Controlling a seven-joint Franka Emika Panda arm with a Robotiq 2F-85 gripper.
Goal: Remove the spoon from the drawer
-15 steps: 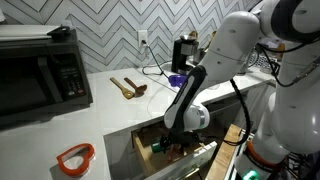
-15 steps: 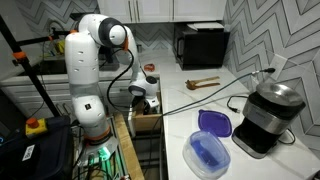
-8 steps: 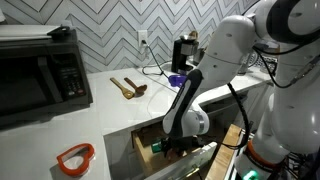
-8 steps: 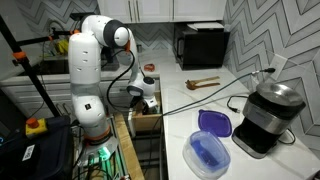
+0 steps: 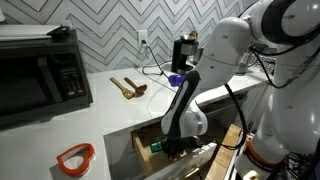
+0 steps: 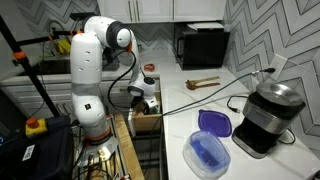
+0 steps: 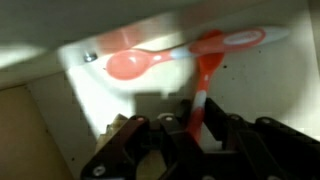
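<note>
Red-orange spoon (image 7: 130, 65) on pale wood drawer (image 5: 142, 148) floor; gripper (image 7: 190, 130) slightly lower than before, jaws seemingly astride red handle (image 7: 205, 90), grip blurred, cannot tell

The white bench (image 5: 105, 115) carries a black microwave (image 5: 40, 70) at upper left, two wooden utensils (image 5: 128, 88) near centre and an orange-rimmed ring (image 5: 75, 157) at lower left. In an exterior view, a purple lid (image 6: 212, 123) lies at lower right.

No legible text, labels, brands or nos. anywhere — all views too blurry/small.
</note>
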